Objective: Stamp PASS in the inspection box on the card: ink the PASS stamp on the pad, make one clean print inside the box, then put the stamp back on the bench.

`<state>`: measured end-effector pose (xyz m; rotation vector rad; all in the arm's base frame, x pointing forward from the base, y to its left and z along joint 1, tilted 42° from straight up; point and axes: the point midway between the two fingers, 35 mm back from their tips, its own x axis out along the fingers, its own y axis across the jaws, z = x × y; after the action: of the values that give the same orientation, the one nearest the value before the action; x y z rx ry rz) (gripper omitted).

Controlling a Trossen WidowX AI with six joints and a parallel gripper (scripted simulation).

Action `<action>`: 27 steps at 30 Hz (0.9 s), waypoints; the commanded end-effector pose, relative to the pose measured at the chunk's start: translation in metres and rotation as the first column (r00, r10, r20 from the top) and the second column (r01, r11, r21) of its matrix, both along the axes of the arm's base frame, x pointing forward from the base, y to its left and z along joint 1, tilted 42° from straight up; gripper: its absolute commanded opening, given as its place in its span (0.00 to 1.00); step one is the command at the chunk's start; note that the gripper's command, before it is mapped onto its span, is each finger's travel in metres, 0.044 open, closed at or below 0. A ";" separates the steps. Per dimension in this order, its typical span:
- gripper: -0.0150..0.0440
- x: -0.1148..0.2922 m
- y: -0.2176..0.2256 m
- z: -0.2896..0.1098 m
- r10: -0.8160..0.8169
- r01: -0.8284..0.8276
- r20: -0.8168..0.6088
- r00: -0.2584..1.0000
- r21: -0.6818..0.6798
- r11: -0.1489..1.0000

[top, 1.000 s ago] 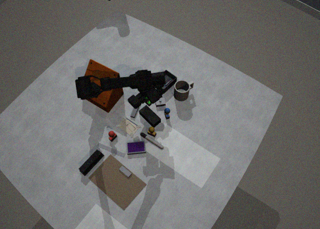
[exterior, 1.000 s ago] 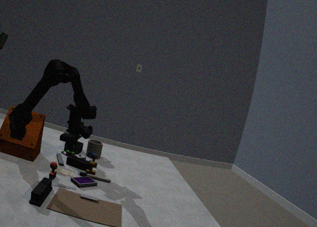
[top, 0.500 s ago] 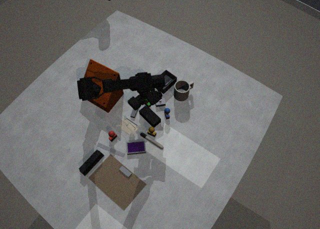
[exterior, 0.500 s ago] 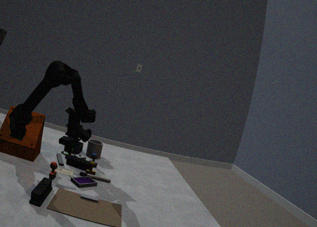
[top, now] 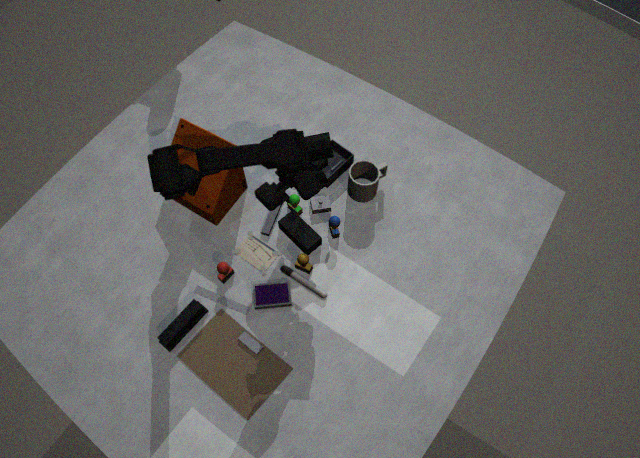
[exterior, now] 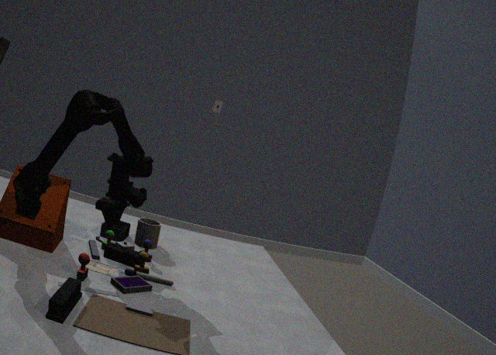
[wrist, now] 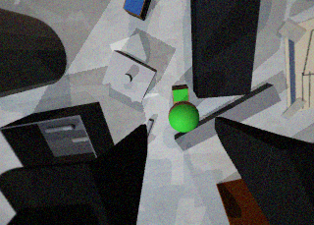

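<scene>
Green-knobbed PASS stamp (wrist: 183, 116) stands upright on the bench, beside a dark block (wrist: 225, 40).
</scene>
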<state>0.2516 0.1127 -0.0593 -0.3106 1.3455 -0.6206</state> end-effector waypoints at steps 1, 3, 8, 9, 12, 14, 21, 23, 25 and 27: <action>0.71 -0.005 0.044 0.053 0.004 -0.005 0.018 1.000 0.017 1.000; 0.71 -0.006 0.046 0.057 0.005 -0.005 0.017 1.000 0.016 1.000; 0.71 -0.006 0.046 0.057 0.005 -0.005 0.017 1.000 0.016 1.000; 0.71 -0.006 0.046 0.057 0.005 -0.005 0.017 1.000 0.016 1.000; 0.71 -0.006 0.046 0.057 0.005 -0.005 0.017 1.000 0.016 1.000; 0.71 -0.006 0.046 0.057 0.005 -0.005 0.017 1.000 0.016 1.000; 0.71 -0.006 0.046 0.057 0.005 -0.005 0.017 1.000 0.016 1.000; 0.71 -0.005 0.046 0.056 0.009 -0.009 0.018 1.000 0.013 1.000; 0.71 -0.005 0.046 0.056 0.009 -0.009 0.018 1.000 0.013 1.000; 0.71 -0.005 0.046 0.056 0.009 -0.009 0.018 1.000 0.013 1.000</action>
<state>0.2462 0.1586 -0.0029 -0.2998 1.3296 -0.6053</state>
